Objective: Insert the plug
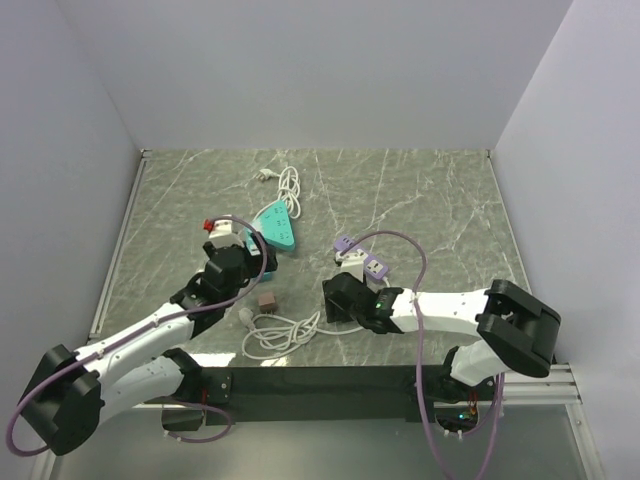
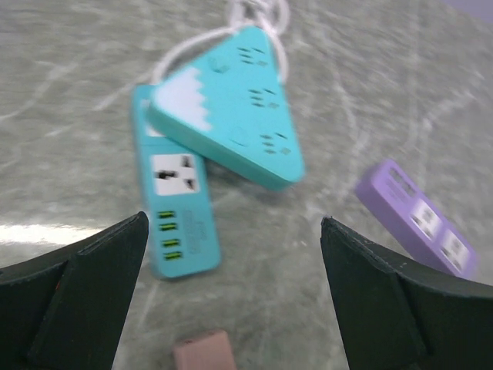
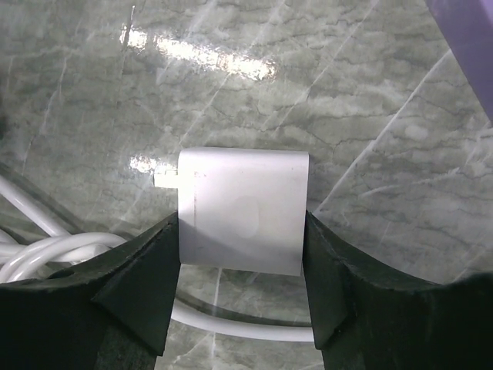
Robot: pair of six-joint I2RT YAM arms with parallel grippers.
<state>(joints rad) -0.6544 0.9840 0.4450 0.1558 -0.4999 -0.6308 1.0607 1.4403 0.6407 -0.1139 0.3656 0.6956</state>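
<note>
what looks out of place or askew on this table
The teal triangular power strip lies askew on top of the teal rectangular power strip, covering its far end. One strip stacked crookedly on another looks odd.

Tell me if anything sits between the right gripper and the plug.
Nothing visible does. The plug sits between the right gripper's fingers, one against each side. A white cable lies on the table beneath, not between them.
</note>
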